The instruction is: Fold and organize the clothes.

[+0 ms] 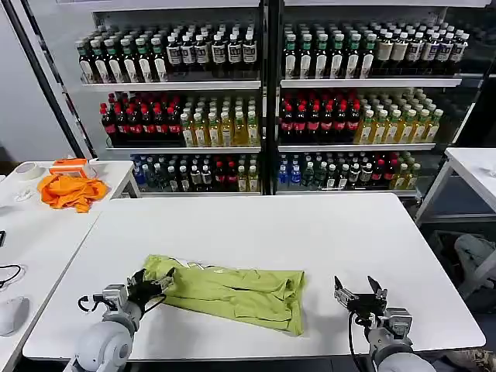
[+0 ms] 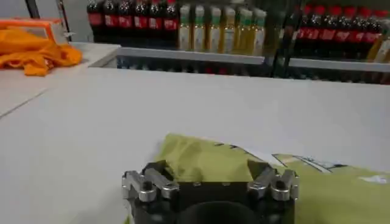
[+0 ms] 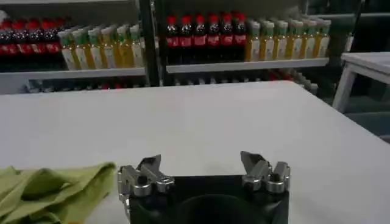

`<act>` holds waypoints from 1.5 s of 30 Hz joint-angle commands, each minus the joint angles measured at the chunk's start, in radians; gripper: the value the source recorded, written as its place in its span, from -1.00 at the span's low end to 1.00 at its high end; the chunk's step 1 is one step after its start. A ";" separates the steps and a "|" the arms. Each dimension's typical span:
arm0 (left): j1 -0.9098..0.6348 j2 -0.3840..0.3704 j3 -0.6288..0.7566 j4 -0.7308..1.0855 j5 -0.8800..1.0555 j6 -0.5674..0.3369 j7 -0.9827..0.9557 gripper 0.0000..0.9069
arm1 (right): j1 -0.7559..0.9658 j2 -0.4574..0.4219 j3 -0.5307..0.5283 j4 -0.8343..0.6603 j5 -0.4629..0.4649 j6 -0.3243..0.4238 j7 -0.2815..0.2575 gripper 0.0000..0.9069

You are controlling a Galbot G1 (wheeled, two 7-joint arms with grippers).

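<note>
Head view, folded lime T-shirt (image 1: 232, 292) on white table (image 1: 310, 232), left gripper (image 1: 147, 284) at its edge

A: Where was the free room?

B: The white table (image 1: 310, 232) lay bare across the frame's middle and right, up to the bottle shelves (image 1: 263, 108) at top.

A: And in the way?

B: The lime T-shirt (image 1: 232, 291) covered lower centre-left; the left gripper (image 1: 151, 285) sat at its edge, the right gripper (image 1: 358, 293) just beside its other end.
</note>
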 commanded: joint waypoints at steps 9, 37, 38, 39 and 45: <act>0.018 -0.020 0.002 0.035 0.016 -0.029 -0.012 -0.96 | -0.002 -0.011 0.003 0.011 0.001 -0.003 0.002 1.00; 0.003 0.034 -0.195 -0.016 -0.229 -0.069 0.022 -0.96 | -0.004 -0.013 0.011 0.022 0.005 -0.003 0.002 1.00; 0.006 0.042 -0.209 -0.012 -0.233 -0.067 0.022 -0.96 | -0.002 -0.014 0.011 0.020 0.006 -0.003 0.002 1.00; 0.009 0.057 -0.232 -0.007 -0.249 -0.064 0.024 -0.96 | 0.000 -0.013 0.011 0.020 0.007 -0.003 0.003 1.00; 0.020 0.120 -0.369 -0.031 -0.384 -0.030 0.016 -0.96 | 0.016 -0.013 0.003 0.016 0.011 -0.003 0.002 1.00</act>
